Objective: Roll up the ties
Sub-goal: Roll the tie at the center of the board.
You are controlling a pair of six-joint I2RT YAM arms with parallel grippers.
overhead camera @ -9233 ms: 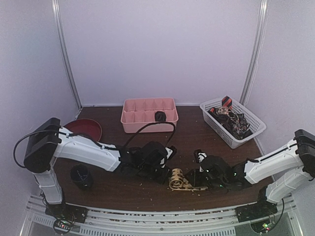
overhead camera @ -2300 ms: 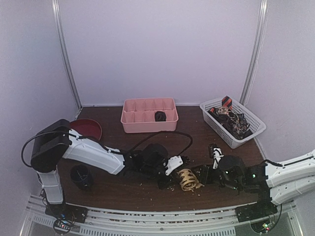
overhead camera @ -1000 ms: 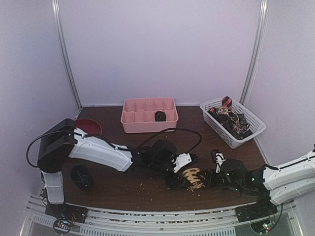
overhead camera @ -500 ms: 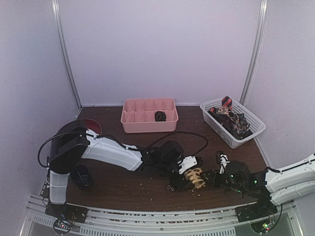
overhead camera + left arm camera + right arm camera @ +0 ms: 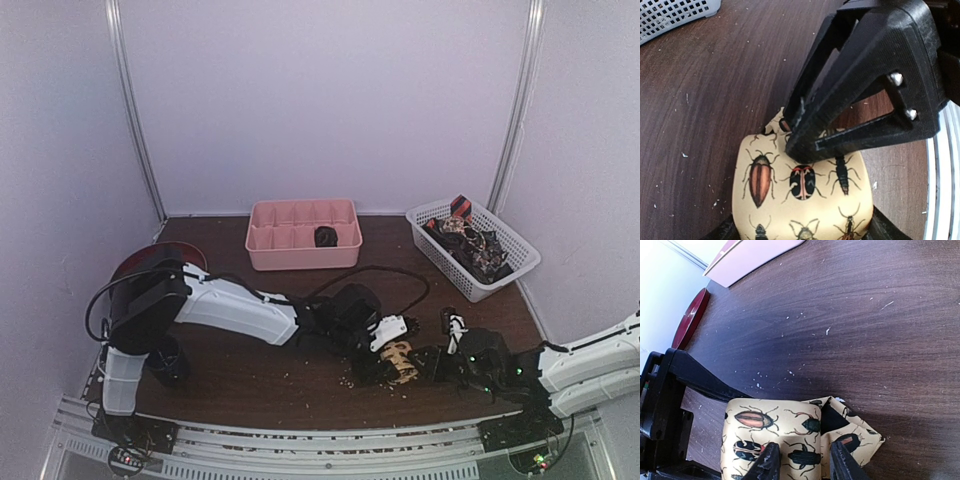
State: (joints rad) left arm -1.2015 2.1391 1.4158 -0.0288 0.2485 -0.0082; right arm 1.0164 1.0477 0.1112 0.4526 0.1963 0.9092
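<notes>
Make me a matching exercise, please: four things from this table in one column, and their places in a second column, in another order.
Things:
1. tan beetle tie
2. pink tray
3. white basket
4. red plate

Places:
a. right side, towards the back
b. back, centre
c. left side, partly hidden
d. front, right of centre

Pairs: 1-d, 2-b, 3-a, 4-c

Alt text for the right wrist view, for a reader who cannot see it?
A tan tie printed with beetles, partly rolled, is held at the bottom edge by the right gripper. It lies on a dark wooden table, with a red plate at far left.
</notes>
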